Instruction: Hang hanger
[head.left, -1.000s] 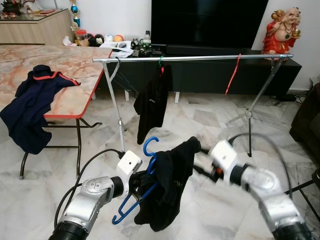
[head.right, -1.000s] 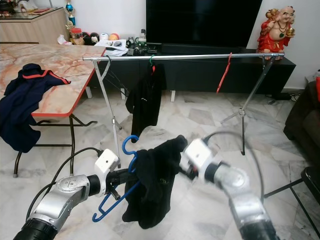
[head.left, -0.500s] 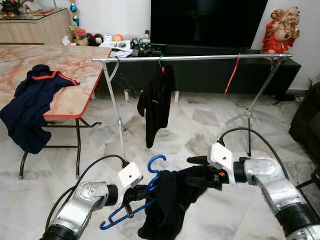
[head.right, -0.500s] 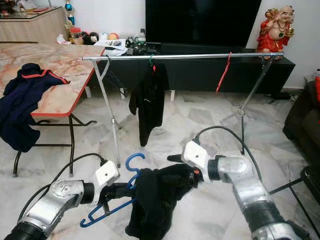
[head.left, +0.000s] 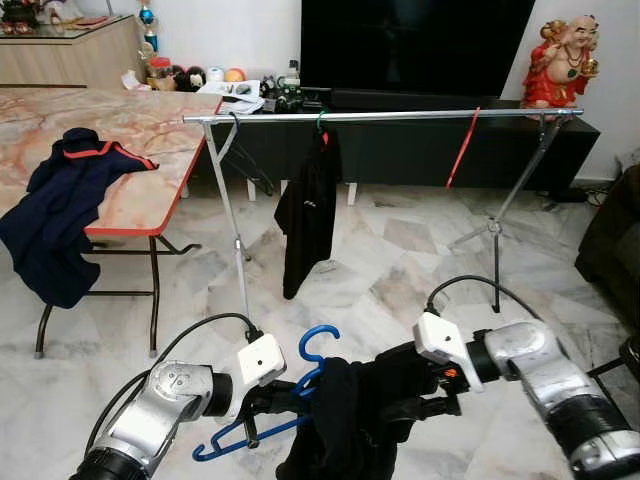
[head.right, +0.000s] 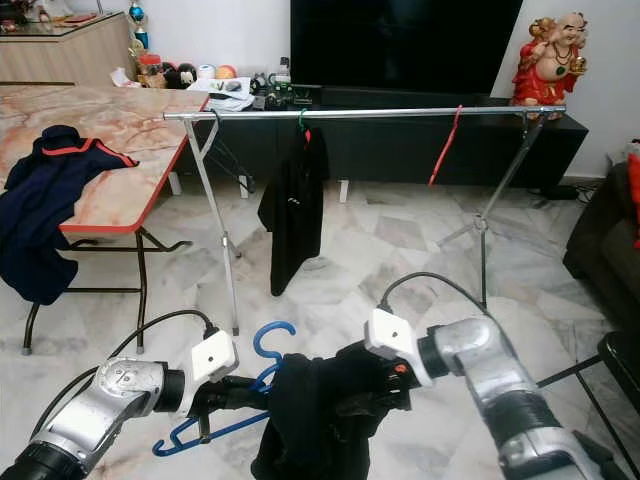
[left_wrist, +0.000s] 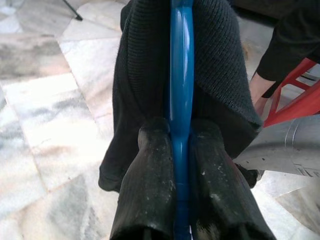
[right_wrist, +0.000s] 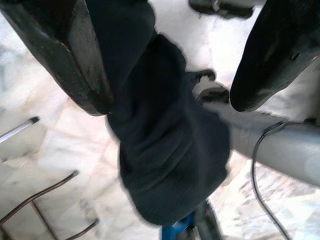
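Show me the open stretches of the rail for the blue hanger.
On the rail, the widest bare stretch runs between the hung black garment and the red hanger. A shorter one lies between the red hanger and the rail's right end. The left end, by the empty hanger, is tighter.

Soft, even daylight is filling the room — the marble floor (head.left: 380, 260) is shining pale, and the right wrist view is looking blurry.
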